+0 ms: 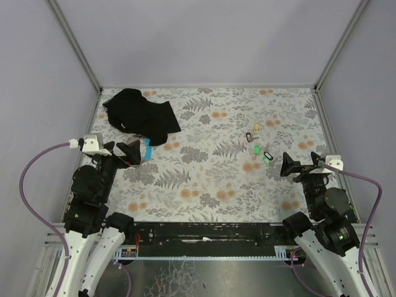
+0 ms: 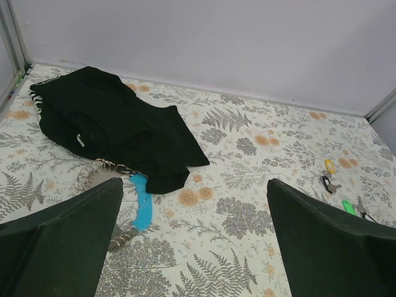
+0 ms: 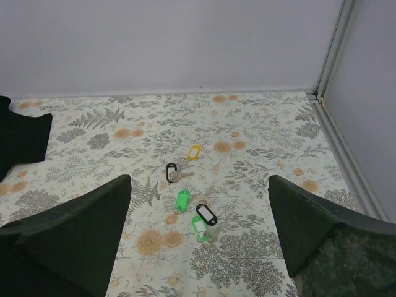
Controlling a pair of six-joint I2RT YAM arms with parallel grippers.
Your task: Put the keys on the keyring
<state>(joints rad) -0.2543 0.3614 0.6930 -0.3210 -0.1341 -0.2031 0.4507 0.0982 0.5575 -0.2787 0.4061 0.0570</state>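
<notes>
While the left gripper (image 1: pixel 133 151) and right gripper (image 1: pixel 297 166) gape empty, the keys (image 3: pixel 192 204) lie scattered at right and the keyring (image 2: pixel 142 201) sits at the cloth (image 2: pixel 117 124) edge, so grabbing might snag fabric.

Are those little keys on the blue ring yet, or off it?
Off. The keys lie scattered loose, well apart from the keyring at the black cloth's edge.

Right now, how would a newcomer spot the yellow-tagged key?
Look at the right half of the floral table, where a cluster of tagged keys lies ahead of the right claw. The yellow-tagged key sits at the cluster's far end, farthest from that claw; its neighbours carry green or black tags.
</notes>
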